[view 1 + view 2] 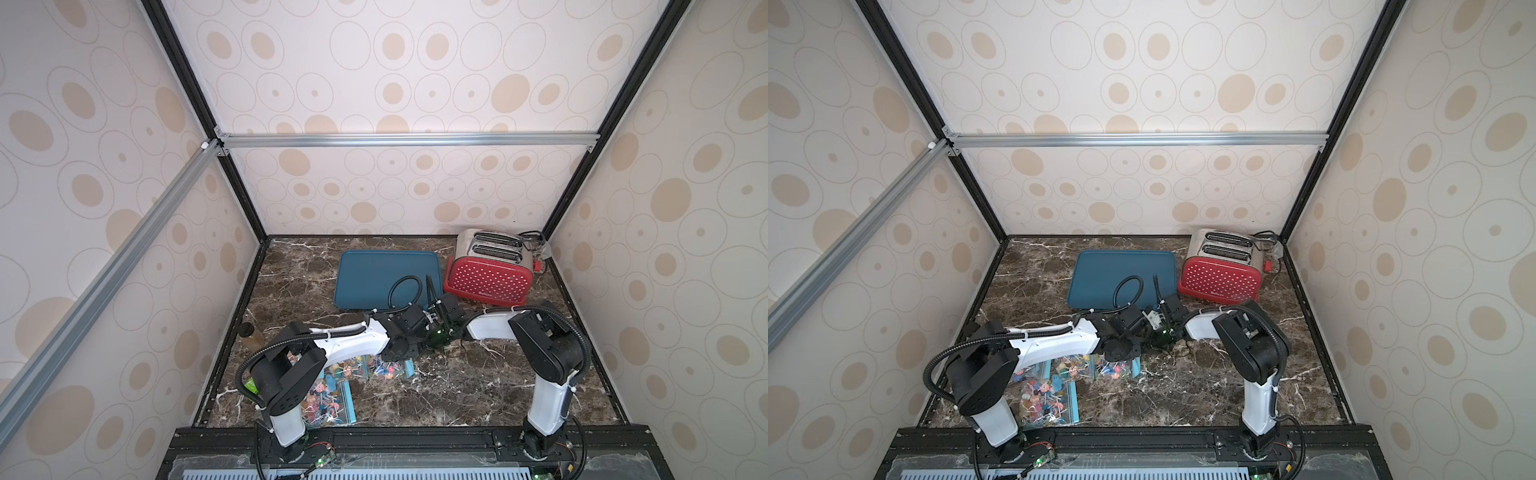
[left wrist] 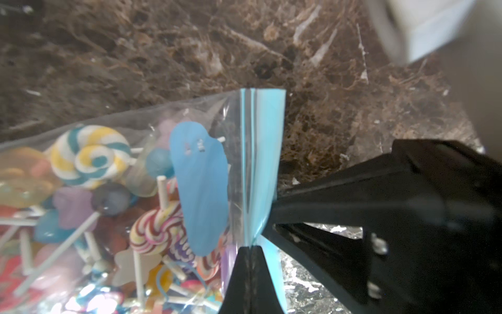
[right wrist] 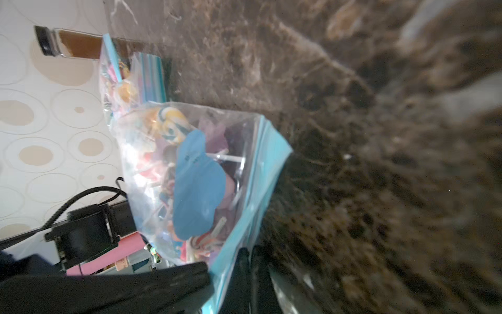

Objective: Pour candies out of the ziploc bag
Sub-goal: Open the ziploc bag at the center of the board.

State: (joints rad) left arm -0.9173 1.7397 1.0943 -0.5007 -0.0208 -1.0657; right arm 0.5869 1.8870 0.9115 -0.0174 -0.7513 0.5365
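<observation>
In both top views the left arm [image 1: 353,338] reaches from the near rail with its forearm almost level. The right arm [image 1: 494,324] stands with its elbow high and folds inward. Their wrists meet just in front of the near edge of the blue tray [image 1: 365,274], toward the tray's corner by the red toaster [image 1: 490,278]. Nearer than the tray, under the left arm, several clear bags [image 1: 332,399] of sweets lie flat on the counter [image 1: 478,386]. The wrists cover the tools here, so which bag is the held one is hard to say from above.

In the left wrist view the left tool [image 2: 250,251] has its jaws together, clamped on the blue zip strip of the ziploc bag [image 2: 231,114]. The right tool [image 2: 273,214] pinches the same strip a little further along, its jaws also together on it. The bag's zip end is at the tools and its long axis runs away from them. The candies [image 2: 89,155], swirled and plain lollipops on white sticks, are all inside and heaped in the body behind a blue patch [image 2: 201,190] on the film.

In the right wrist view the right tool [image 3: 248,255] grips the strip partway along, with the left tool [image 3: 201,274] just beside it. The bag [image 3: 152,152] stretches away from both, still full. Beyond it lie more bags and a jar [image 3: 73,43] by the wall.
</observation>
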